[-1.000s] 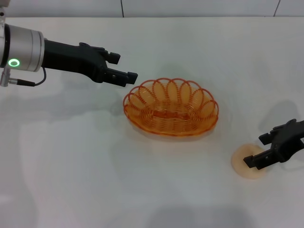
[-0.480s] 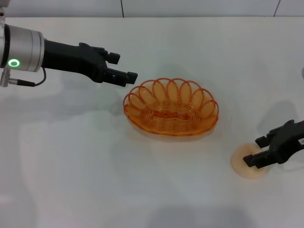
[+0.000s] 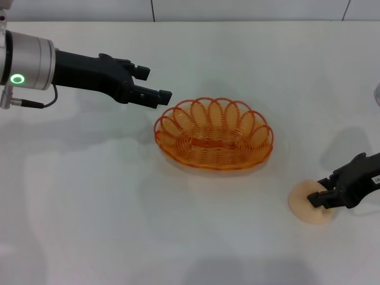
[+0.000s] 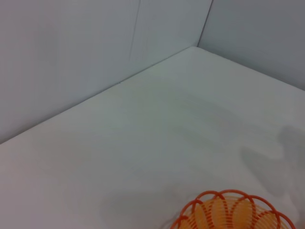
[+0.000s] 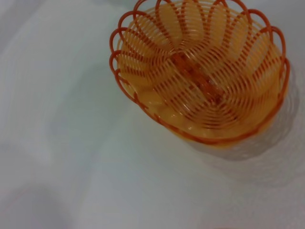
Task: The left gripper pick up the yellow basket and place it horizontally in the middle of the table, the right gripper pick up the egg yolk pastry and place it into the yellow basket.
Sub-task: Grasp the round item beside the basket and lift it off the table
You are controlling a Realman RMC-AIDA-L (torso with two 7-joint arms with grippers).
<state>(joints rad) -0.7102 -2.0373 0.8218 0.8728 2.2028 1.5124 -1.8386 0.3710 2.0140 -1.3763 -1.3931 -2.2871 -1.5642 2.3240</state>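
Observation:
The yellow basket (image 3: pixel 215 141) lies empty and flat on the white table (image 3: pixel 107 208), near the middle. It also shows in the left wrist view (image 4: pixel 224 213) and the right wrist view (image 5: pixel 200 76). My left gripper (image 3: pixel 153 83) is open and empty, hovering just beyond the basket's far left rim. The egg yolk pastry (image 3: pixel 304 203) lies on the table to the right of the basket, nearer the front. My right gripper (image 3: pixel 322 191) is low at the pastry's right side, its fingers apart and reaching over the pastry's right edge.
A wall runs along the table's far edge (image 3: pixel 178 20). Bare tabletop lies between the basket and the pastry, and across the front left.
My right gripper has partly closed at the pastry's right edge. The left arm, the basket and the pastry have not moved.

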